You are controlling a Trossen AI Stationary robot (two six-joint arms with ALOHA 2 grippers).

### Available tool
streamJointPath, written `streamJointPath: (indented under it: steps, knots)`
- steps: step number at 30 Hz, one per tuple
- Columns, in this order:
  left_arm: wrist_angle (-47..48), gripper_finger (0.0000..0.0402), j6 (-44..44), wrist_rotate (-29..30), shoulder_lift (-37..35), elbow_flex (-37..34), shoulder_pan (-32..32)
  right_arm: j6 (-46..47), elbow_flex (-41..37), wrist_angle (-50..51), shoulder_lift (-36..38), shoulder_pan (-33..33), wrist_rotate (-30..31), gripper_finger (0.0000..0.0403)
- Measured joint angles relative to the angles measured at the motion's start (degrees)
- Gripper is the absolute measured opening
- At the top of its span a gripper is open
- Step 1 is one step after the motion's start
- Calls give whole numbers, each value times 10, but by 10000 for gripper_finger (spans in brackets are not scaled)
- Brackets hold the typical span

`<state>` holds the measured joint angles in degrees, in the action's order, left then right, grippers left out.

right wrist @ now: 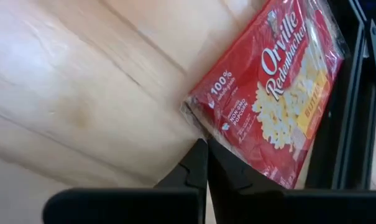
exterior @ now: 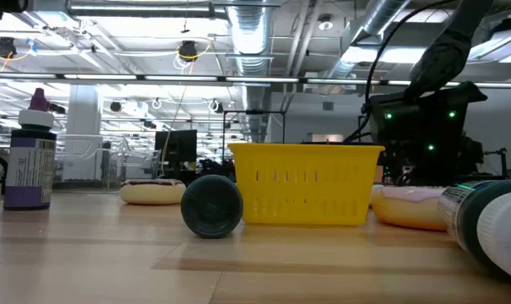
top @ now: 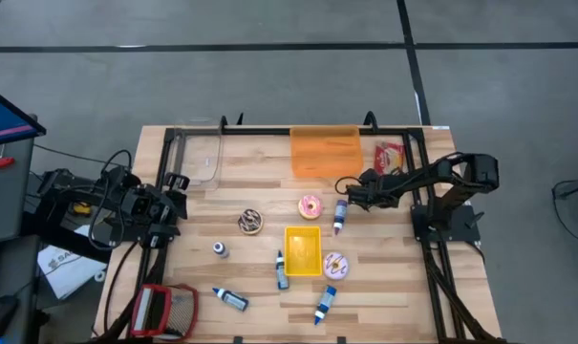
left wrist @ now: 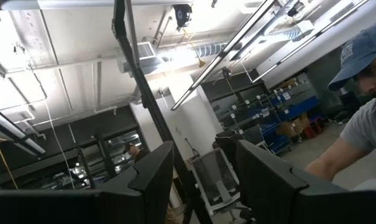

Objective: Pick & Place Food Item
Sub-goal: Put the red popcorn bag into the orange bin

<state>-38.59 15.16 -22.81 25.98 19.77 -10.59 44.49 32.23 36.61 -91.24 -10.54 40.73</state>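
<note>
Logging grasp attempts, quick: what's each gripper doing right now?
Left gripper: partly open, holding nothing, parked at the table's left edge.
Right gripper: shut, fingertips together at the corner of the popcorn bag; whether it pinches the wrapper cannot be told.

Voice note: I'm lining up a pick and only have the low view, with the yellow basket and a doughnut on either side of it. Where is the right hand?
Observer: From above, the right hand is over the table between a pink doughnut and a red popcorn bag.
Operator: Open or shut?
Observer: Shut. Its wrist view shows the fingertips together at the bag's edge; I cannot tell whether they pinch it.
Operator: And the left hand?
Observer: The left hand is at the table's left edge, open and empty.
</note>
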Motion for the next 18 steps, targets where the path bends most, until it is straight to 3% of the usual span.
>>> streamJointPath:
  steps: [8, 18]
  knots:
    - [0, 171, -3, 0, 0, 0, 0, 117, 15, 99, 0, 76, 19, 0]
    - [1, 171, -4, 0, 0, 0, 0, 288, 118, 310, 1, 166, 82, 0]
